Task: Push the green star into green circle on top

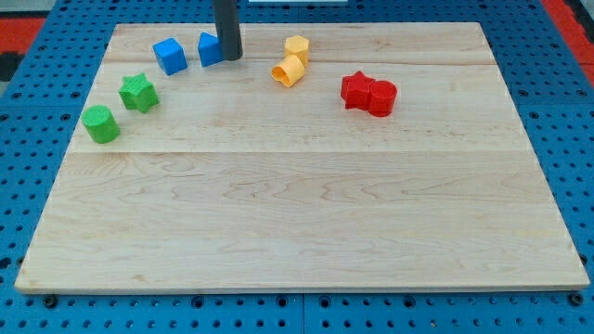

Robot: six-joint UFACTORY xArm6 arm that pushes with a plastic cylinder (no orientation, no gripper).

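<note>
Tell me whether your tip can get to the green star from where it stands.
Probably yes. My tip stands against a blue block at the view's top; another blue block lies between it and the green star, but bare board below allows a detour.

One raised camera looks obliquely down across the whole wooden board.

rod cut off at view's top, hiding part of blue block

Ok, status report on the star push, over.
My tip at the view's top, against a blue block, well right of the green star. Star sits just up-right of the green circle, small gap. Nothing between them.
</note>
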